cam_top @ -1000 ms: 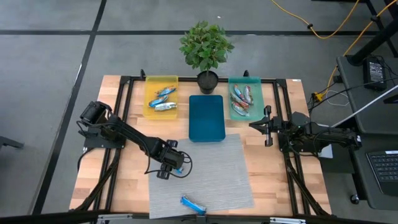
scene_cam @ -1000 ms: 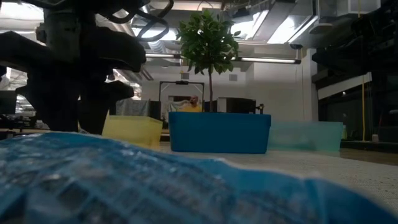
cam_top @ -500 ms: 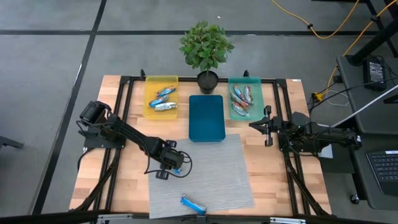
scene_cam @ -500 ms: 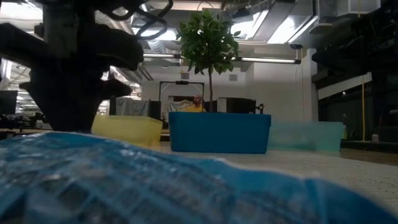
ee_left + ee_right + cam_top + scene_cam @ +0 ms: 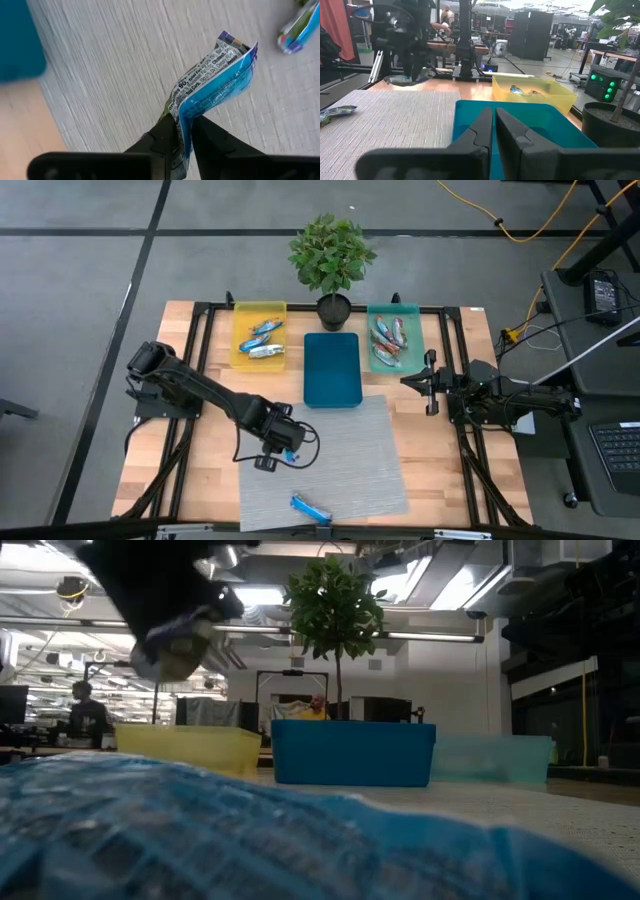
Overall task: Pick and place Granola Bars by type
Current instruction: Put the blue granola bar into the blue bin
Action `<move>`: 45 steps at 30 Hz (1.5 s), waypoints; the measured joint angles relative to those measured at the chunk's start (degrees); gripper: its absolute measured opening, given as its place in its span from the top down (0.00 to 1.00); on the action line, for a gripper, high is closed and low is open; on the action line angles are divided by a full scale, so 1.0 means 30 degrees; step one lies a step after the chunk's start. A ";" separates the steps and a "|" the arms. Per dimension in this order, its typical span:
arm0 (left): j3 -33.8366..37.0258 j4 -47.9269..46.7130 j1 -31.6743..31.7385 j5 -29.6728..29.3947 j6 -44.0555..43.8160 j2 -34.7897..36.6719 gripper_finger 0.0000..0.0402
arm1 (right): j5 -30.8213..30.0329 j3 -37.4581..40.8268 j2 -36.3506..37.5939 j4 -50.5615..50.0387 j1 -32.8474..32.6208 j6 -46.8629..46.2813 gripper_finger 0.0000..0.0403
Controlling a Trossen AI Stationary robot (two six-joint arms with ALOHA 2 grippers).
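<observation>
My left pincer (image 5: 184, 136) pinches only one end of the blue bar (image 5: 212, 95) at frame centre, so it could slip out mid-carry.

Potted plant (image 5: 332, 260) behind blue tray (image 5: 331, 369)

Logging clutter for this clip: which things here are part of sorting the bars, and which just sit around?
Job:
- blue bar held by left gripper
- blue bar on mat
- bars in yellow tray
- bars in teal tray
- empty blue tray

Lying about:
- potted plant
- right gripper, waiting shut
</observation>
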State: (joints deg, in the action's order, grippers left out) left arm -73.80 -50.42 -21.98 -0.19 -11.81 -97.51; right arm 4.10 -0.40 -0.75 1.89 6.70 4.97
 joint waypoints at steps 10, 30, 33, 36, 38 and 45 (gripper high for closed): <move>-0.2129 -0.0202 0.1101 -0.0611 0.2221 -0.0007 0.87 | 0.0000 0.0000 0.0003 0.0001 -0.0003 0.0000 0.94; -0.6778 -0.0262 0.9681 -0.1601 0.7179 -0.0064 0.87 | -0.0002 0.0000 0.0005 0.0007 0.0000 0.0000 0.94; -0.6840 -0.0273 0.9857 -0.1596 0.7368 -0.0101 0.87 | -0.0007 0.0000 0.0005 0.0005 -0.0007 0.0000 0.94; -0.6853 -0.0233 0.9865 -0.1601 0.7653 -0.0188 0.87 | 0.0000 0.0000 0.0000 0.0007 -0.0007 0.0000 0.94; -0.6877 0.0040 0.9961 -0.1591 0.7745 -0.0483 0.87 | 0.0000 0.0000 0.0000 0.0000 -0.0002 0.0000 0.94; -0.6870 0.1892 1.0543 -0.0730 0.8382 -0.2503 0.87 | 0.0000 0.0000 0.0002 0.0006 0.0000 0.0000 0.94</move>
State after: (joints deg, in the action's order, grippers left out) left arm -94.41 -44.74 9.65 -2.38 13.34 -105.02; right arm 4.10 -0.40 -0.75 1.91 6.70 4.97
